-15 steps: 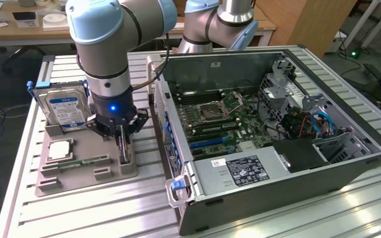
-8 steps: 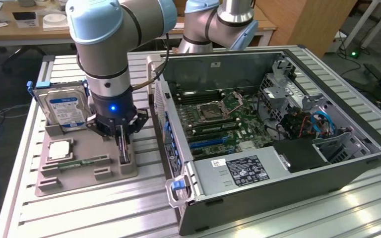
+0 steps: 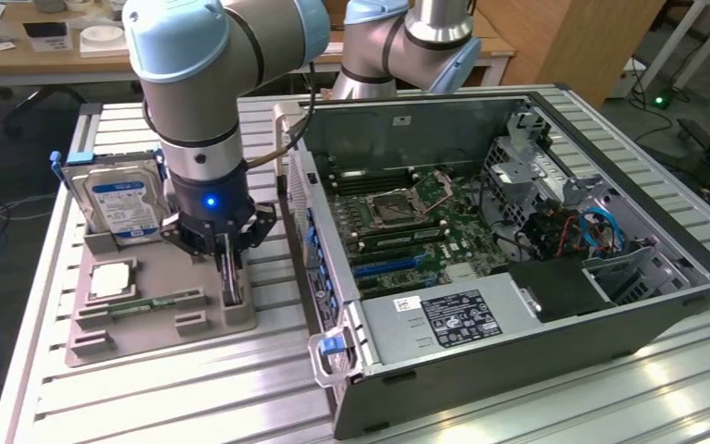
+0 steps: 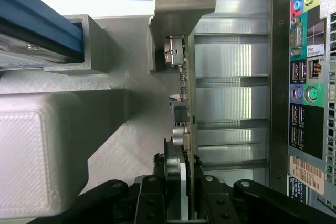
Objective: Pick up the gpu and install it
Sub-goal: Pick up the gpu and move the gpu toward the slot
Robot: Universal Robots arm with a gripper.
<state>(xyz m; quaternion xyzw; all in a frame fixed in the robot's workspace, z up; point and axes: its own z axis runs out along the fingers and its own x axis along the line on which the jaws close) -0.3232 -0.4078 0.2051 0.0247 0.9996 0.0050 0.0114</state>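
gpu (image 4: 178,9) on edge, fingers (image 4: 171,167) seemingly clamping it

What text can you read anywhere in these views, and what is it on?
"Pro": white sticker on the computer case's rear panel.
Barcode sticker: characters too blurred.
Hard drive label: too small.
Power supply label: too small.
gpu: nothing readable.

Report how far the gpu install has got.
Done: the gripper is down at the grey tray, closed on the gpu's upper edge. In hand: the card, gripped but standing on edge in its tray slot. Left: it is not yet out of the tray nor on the motherboard in the open computer case.
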